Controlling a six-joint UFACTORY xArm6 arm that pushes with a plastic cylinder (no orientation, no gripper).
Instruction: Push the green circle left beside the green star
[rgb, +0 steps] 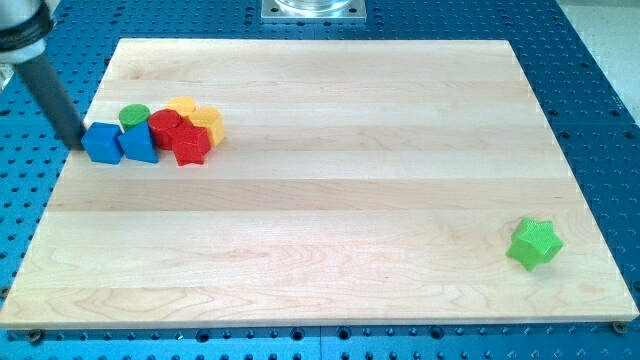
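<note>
The green circle (134, 115) sits at the view's upper left, in a tight cluster of blocks. The green star (534, 243) lies alone far off at the view's lower right. My tip (78, 144) is at the left edge of the board, just left of a blue cube (101, 142) and touching or nearly touching it. The green circle is up and to the right of my tip, behind the blue blocks.
The cluster also holds a blue triangular block (139, 145), a red cylinder (165, 125), a red star (190, 144), a yellow block (181, 105) and a yellow hexagon-like block (207, 122). The wooden board (330, 200) rests on a blue perforated table.
</note>
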